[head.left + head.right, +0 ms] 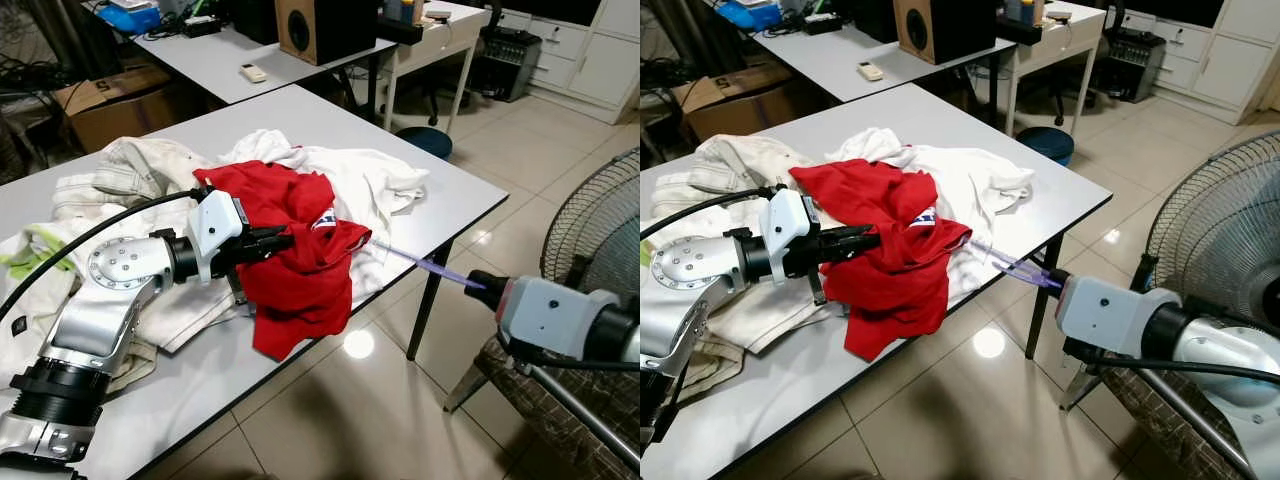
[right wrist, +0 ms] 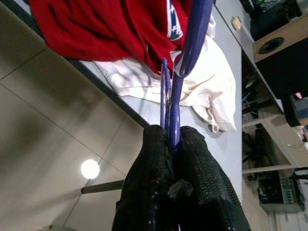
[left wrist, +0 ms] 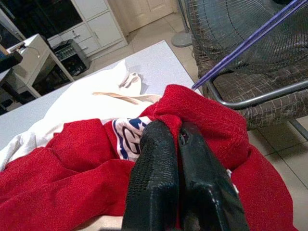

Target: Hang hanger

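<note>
Left gripper (image 1: 285, 238) pinching soft red knit shirt (image 1: 300, 262), fingers (image 3: 159, 183) closed on fabric fold. Right gripper (image 2: 172, 144) clamping thin purple plastic hanger (image 1: 1015, 267), its tip reaching into red shirt. Crumpled white garments (image 1: 350, 175) lying behind shirt on grey table (image 1: 470, 195); wire fan guard (image 1: 1225, 235) standing beyond table corner.

The red shirt (image 1: 300, 250) at the frame's centre is soft matt cloth, as are the crumpled white garments (image 1: 350, 175) behind it. The purple hanger (image 2: 179, 67) looks like smooth glossy plastic. The table (image 1: 300, 110) is matt grey; the floor tiles (image 1: 350, 400) below shine. Both grippers' fingers (image 3: 154, 183) are black, finely dimpled rubber.
</note>
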Robot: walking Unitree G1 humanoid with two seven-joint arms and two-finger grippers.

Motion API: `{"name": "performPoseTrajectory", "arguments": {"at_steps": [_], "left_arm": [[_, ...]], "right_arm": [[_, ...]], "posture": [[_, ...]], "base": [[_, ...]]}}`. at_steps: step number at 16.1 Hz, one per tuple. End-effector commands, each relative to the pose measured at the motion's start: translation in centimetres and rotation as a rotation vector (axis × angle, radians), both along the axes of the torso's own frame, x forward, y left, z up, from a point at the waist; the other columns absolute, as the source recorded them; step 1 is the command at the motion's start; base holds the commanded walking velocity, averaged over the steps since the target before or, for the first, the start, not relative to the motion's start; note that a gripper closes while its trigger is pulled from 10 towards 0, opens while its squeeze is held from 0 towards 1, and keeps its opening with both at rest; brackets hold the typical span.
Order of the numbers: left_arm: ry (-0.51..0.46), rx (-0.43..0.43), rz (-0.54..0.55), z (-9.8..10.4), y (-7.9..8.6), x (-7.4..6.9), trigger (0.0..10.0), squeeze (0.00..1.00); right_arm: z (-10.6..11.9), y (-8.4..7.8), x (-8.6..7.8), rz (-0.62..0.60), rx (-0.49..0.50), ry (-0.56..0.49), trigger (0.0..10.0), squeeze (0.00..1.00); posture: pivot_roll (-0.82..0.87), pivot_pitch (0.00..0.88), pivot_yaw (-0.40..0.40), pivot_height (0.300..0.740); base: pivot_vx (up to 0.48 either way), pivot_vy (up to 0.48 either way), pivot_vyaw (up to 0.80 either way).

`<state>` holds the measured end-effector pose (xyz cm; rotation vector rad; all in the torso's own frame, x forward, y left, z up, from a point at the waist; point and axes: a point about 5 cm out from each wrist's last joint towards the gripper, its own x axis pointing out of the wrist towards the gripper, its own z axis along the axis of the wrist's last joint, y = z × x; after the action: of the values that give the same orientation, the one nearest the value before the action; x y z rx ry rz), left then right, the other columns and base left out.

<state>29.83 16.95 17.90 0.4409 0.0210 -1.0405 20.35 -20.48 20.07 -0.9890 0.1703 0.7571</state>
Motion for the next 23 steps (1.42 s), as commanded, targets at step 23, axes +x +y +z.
{"name": "performPoseTrajectory", "arguments": {"at_steps": [23], "left_arm": [[-0.002,0.027,-0.008,0.2,-0.3,0.2,0.0,0.00]], "right_arm": [[2.4,0.8,0.8,0.153,-0.149,-0.003,10.0,0.00]], "posture": [[-0.20,0.002,0.067,0.740]], "base": [[0.000,0.000,0.00]]}}
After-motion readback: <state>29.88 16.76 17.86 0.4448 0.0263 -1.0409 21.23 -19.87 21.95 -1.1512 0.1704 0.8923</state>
